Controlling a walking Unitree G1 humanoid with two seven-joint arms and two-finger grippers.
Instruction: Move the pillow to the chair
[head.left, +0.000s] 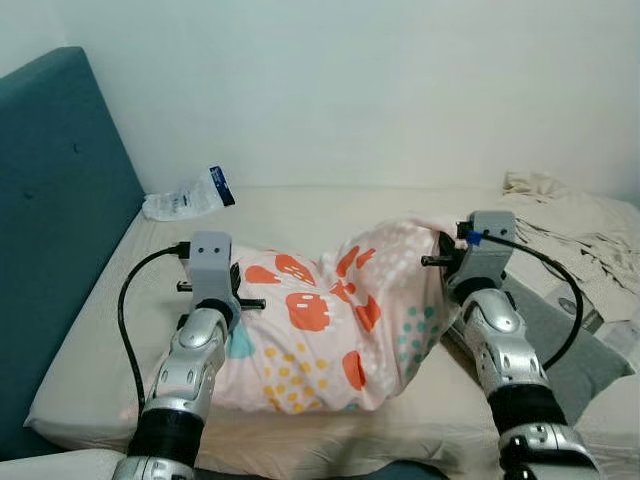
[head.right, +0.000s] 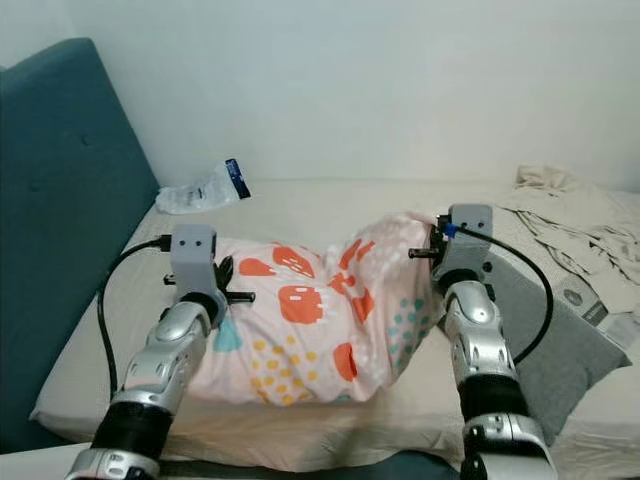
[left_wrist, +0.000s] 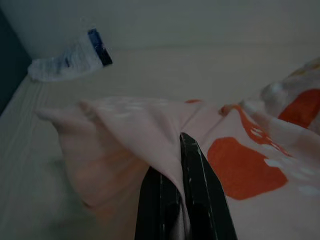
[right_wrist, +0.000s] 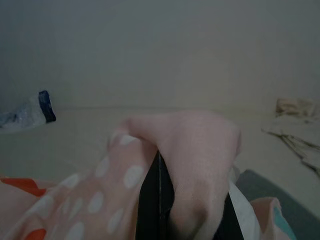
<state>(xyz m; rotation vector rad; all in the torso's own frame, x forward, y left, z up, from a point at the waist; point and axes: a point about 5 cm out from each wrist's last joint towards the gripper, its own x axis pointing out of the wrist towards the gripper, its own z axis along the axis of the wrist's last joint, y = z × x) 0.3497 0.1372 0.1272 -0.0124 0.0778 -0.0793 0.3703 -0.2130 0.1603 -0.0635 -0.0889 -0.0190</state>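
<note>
You are holding the soft pink pillow with orange and teal spots (head.left: 330, 330) crosswise on the beige mattress (head.left: 90, 360), its long axis running between your arms. The left gripper (left_wrist: 182, 150) is pinching fabric at one end, the right gripper (right_wrist: 160, 170) clamping the other, both jaws closed on cloth.

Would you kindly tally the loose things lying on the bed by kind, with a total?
Patterned pink pillow, pinched by the left gripper and right gripper: 1
Grey pillow: 1
Plastic packet with a blue end: 1
Crumpled beige cloth: 1
White labelled packet by the grey pillow: 1
Total: 5
</note>
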